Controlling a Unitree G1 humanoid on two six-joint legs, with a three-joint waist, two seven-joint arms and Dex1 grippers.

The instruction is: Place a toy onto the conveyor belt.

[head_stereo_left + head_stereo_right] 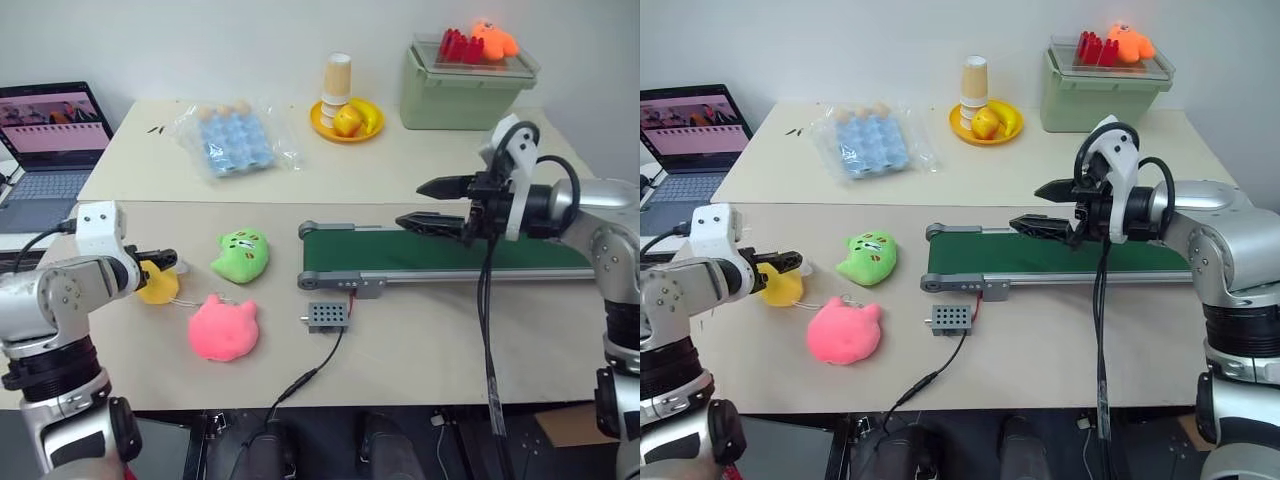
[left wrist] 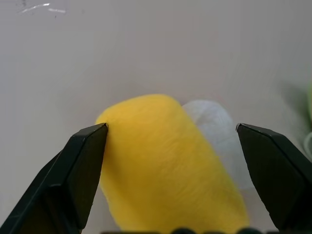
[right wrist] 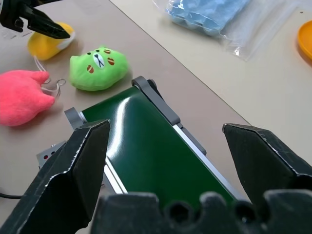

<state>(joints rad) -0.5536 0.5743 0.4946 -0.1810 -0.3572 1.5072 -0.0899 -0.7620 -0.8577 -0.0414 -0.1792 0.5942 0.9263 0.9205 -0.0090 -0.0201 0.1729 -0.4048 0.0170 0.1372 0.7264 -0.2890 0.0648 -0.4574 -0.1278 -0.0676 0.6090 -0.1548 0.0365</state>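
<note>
While my left hand (image 2: 170, 161) hangs open with its two black fingers either side of the toy (image 1: 157, 282), nothing is gripped yet; one finger looks to be just touching the plush, the other stands apart from it. I judge the toy light and very soft, so it should squash under the fingers rather than slip, and nothing about it looks fragile. The best hold seems to be across the middle of its rounded body, clear of the soft white part at its side. It is a fuzzy bright yellow oval; I can't make out any markings from here. It lies on the worktop (image 1: 430, 340) near the left edge, about midway between front and back, with the lime-green plush (image 1: 241, 255) and the pink plush (image 1: 223, 328) between it and the conveyor belt (image 1: 400, 252). My right hand (image 1: 432, 205) is open and empty, poised over the belt's dark green strip.
</note>
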